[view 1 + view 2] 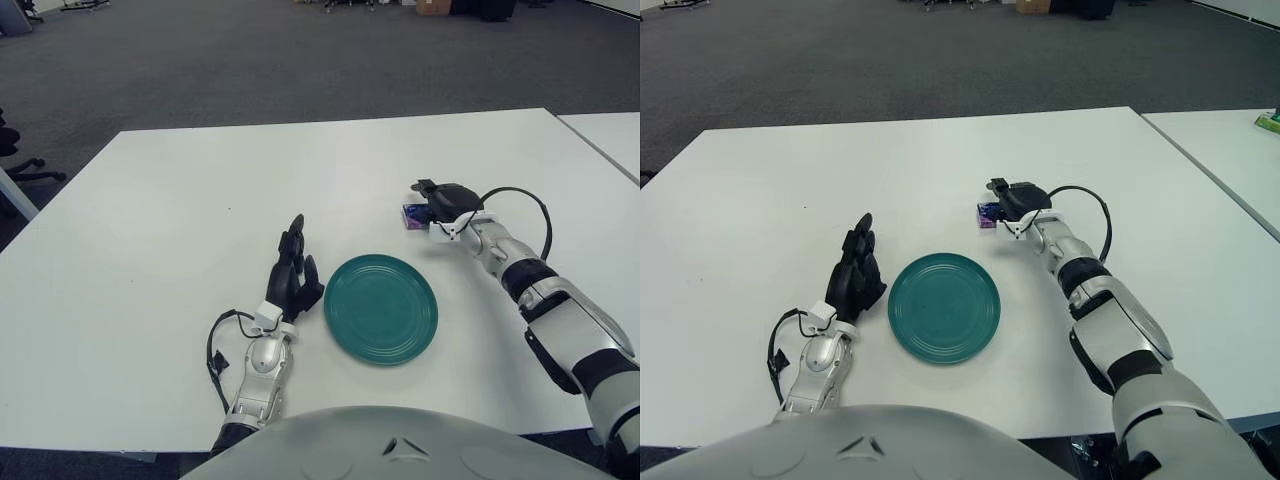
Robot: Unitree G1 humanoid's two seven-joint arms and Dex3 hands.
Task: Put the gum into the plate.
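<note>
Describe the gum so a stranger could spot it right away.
On the white table, find the round green plate near the front edge. Just beyond it, toward the right, the right hand is open beside a small purple pack: the gum, the only purple thing there.

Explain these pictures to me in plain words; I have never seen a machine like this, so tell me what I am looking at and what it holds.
This is a humanoid robot with two arms, each ending in a hand with several fingers. Both pictures come from one stereo camera on its head, looking down at the white table in front of it, so they show the same scene from two spots slightly apart. The pale curve at the bottom is the robot's own body.

On the table lies a round green plate with nothing on it. The left hand shows just left of the plate, fingers extended, holding nothing. The right hand is beyond the plate, to its right, open beside a small purple pack, the gum. The gum is still resting on the table.
</note>
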